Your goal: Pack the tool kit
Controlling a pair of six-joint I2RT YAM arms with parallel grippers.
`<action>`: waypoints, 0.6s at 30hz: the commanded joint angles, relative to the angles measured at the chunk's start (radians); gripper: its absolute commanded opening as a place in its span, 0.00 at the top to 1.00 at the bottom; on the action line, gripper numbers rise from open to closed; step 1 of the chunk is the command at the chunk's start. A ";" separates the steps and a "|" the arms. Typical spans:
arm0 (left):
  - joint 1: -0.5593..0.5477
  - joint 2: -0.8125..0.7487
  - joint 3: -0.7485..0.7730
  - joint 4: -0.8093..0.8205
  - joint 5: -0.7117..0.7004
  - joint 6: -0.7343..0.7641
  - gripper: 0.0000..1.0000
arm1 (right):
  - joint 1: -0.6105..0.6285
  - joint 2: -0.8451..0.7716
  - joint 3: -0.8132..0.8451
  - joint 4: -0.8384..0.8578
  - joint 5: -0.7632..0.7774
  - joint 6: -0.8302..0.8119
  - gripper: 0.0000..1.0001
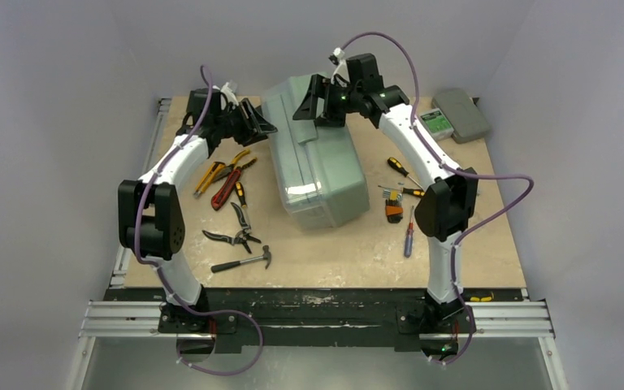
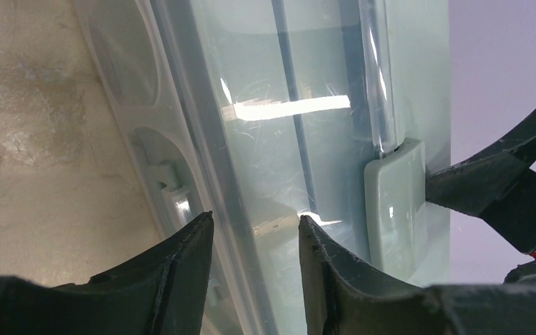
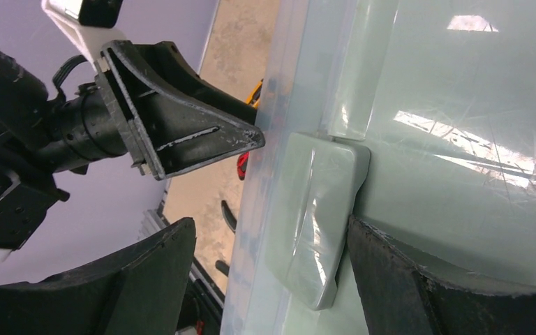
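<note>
The sage-green toolbox [image 1: 317, 162] lies in the middle of the table with its translucent lid down. My left gripper [image 1: 262, 123] is at the box's far left corner. In the left wrist view this gripper [image 2: 256, 220] is open, its jaws straddling the lid's clear rim [image 2: 209, 139]. My right gripper [image 1: 313, 101] is over the far end, open wide [image 3: 266, 223] around the green latch [image 3: 317, 216]. One of its fingers [image 3: 391, 272] rests against the latch's edge. Loose pliers [image 1: 226, 188], a hammer [image 1: 244, 260] and screwdrivers [image 1: 402, 169] lie on either side of the box.
A yellow knife [image 1: 209, 176] and shears [image 1: 231, 237] lie left of the box. On its right are a bit holder [image 1: 394, 207] and a blue-handled screwdriver [image 1: 409, 236]. A flat grey case [image 1: 461, 114] sits at the back right corner. Grey walls close in both sides.
</note>
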State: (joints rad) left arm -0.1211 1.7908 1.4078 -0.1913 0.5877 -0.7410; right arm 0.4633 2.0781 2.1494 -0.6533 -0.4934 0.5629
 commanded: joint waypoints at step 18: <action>-0.084 0.040 0.015 -0.013 0.032 0.041 0.62 | -0.007 -0.104 -0.612 0.913 -0.597 0.629 0.24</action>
State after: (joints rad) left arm -0.1390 1.8004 1.4364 -0.1898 0.5411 -0.7132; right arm 0.3870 1.9282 1.6436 0.0708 -0.8619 0.9745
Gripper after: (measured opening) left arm 0.385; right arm 0.757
